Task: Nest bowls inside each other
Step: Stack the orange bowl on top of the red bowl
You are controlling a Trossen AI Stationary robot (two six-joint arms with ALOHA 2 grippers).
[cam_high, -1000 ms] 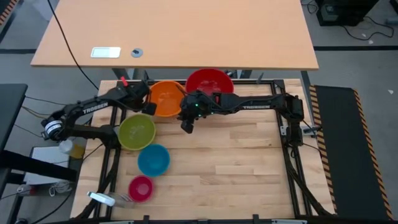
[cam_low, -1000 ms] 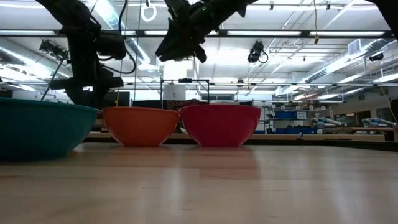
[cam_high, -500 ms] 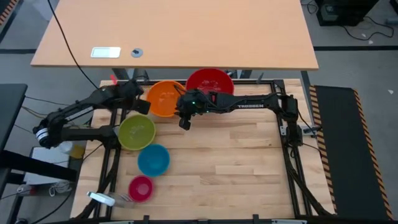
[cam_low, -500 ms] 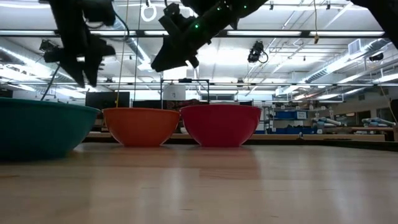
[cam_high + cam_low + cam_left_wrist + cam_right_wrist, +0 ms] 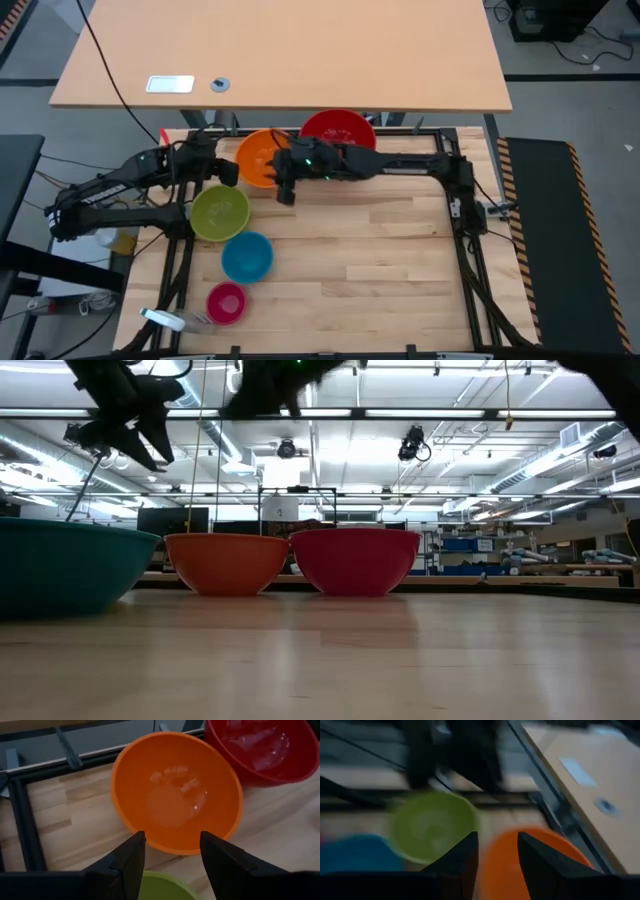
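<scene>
Five bowls stand apart on their bases on the wooden table: red [image 5: 338, 128] at the far edge, orange [image 5: 260, 157] to its left, then yellow-green [image 5: 220, 212], blue [image 5: 246, 256] and pink [image 5: 226, 302] in a row toward the near edge. My left gripper [image 5: 226, 172] hangs open in the air left of the orange bowl [image 5: 175, 790], above the yellow-green bowl's far rim [image 5: 160, 887]. My right gripper [image 5: 284, 190] hovers open over the orange bowl's near right rim [image 5: 530, 860]. Neither holds anything.
A black metal frame [image 5: 440, 135] borders the table's far and side edges. A larger tan table [image 5: 300, 50] stands beyond it. A white tool [image 5: 165, 320] lies at the near left corner. Bare wood [image 5: 380, 250] fills the middle and right.
My left gripper has risen beside the orange bowl. My right gripper has risen and moved left, toward the orange bowl, rolling its wrist. The bowls have stayed where they were.
</scene>
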